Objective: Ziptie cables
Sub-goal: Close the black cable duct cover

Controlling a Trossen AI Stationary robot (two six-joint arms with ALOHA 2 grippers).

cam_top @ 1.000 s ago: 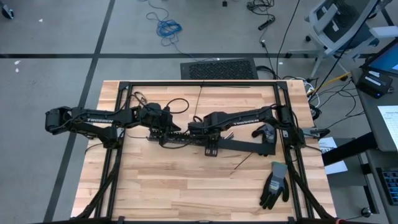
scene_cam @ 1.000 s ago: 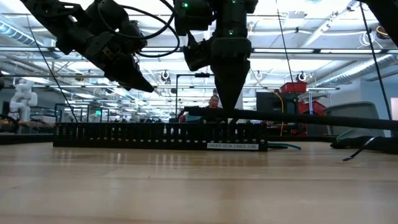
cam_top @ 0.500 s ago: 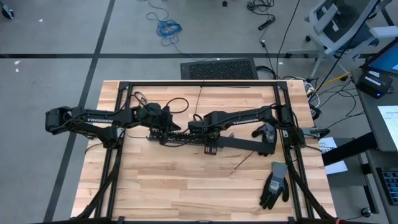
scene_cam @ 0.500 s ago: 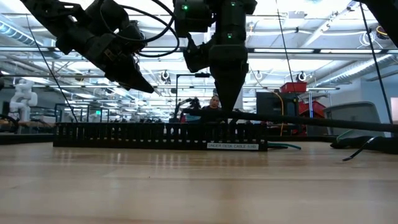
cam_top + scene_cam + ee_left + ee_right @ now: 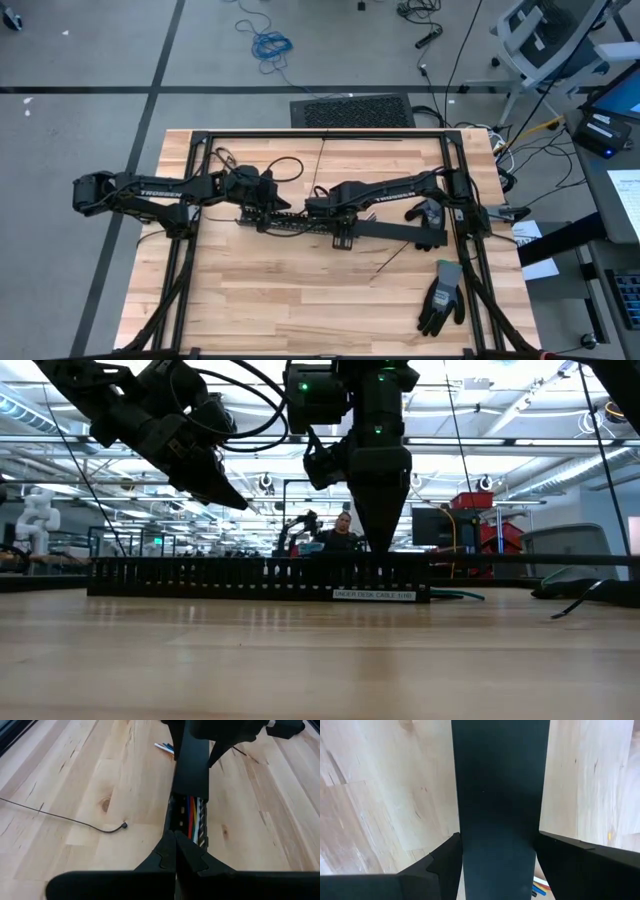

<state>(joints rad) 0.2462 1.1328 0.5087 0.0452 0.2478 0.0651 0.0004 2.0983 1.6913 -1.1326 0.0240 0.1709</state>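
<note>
The cables (image 5: 192,820) are lying lengthwise in the black cable raceway (image 5: 260,578), directly ahead of the pressed-together left tool (image 5: 175,851), while the spread right tool (image 5: 497,857) is straddling its cover (image 5: 500,790).

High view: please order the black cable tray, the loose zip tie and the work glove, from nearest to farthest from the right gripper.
Measured from the right gripper at the table's middle:
1. Black cable tray: directly under the gripper.
2. Loose zip tie: on the bare wood, toward the near right.
3. Work glove: near the table's right front corner.
</note>
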